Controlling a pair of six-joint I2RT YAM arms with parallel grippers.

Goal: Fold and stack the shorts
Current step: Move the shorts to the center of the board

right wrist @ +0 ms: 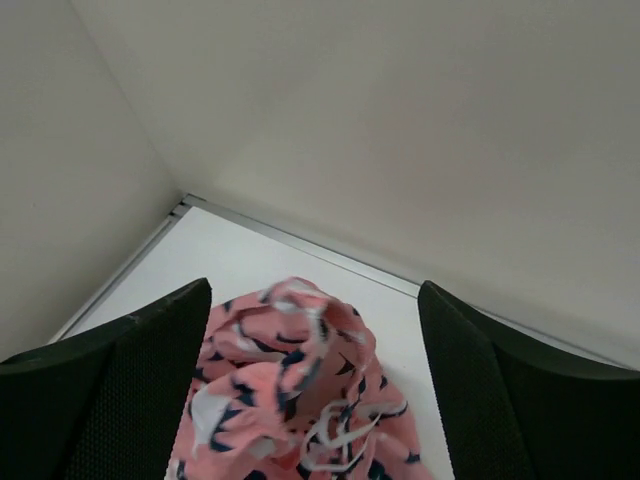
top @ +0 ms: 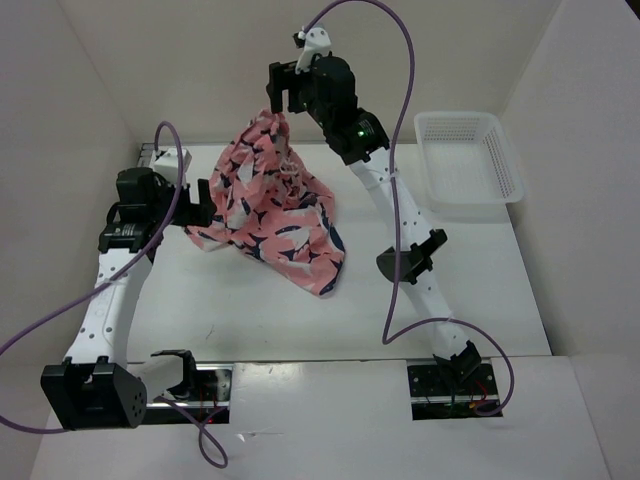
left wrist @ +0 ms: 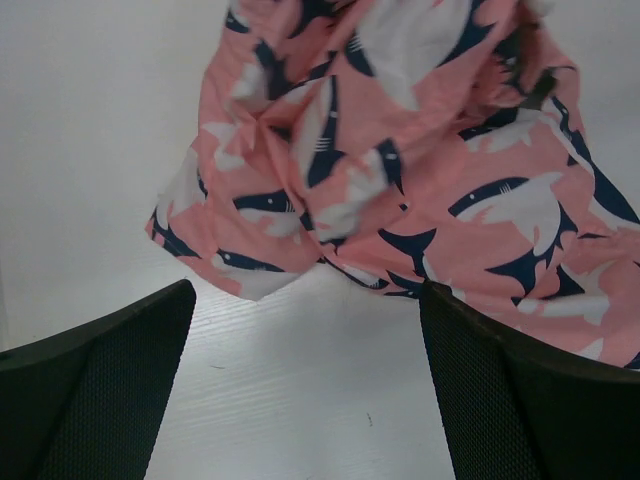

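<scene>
Right gripper (top: pixel 283 98): raised high, jaws parted wide. In its wrist view you see the cloth's peak below and between the fingers (right wrist: pixel 150 380), pinched by neither, so read the grip as released.
Shorts (top: pixel 280 205): a crumpled cone of salmon fabric printed with navy-and-white sharks. The tip sits directly under the right gripper with white drawstring loops showing, and the skirt spreads over the table (top: pixel 250 320) toward the left gripper.
Left gripper (top: pixel 199 206): at mid-height over the table, jaws fully apart and holding nothing. The shorts' hem lies just ahead of its opening, so it is probably staged there to take an edge.
Mesh basket (top: pixel 508 165): well off to the right arm's outer side, apart from the cloth.
Stage: judged early. You have no fold made yet, and the next move calls for a flat, findable edge to pinch.
</scene>
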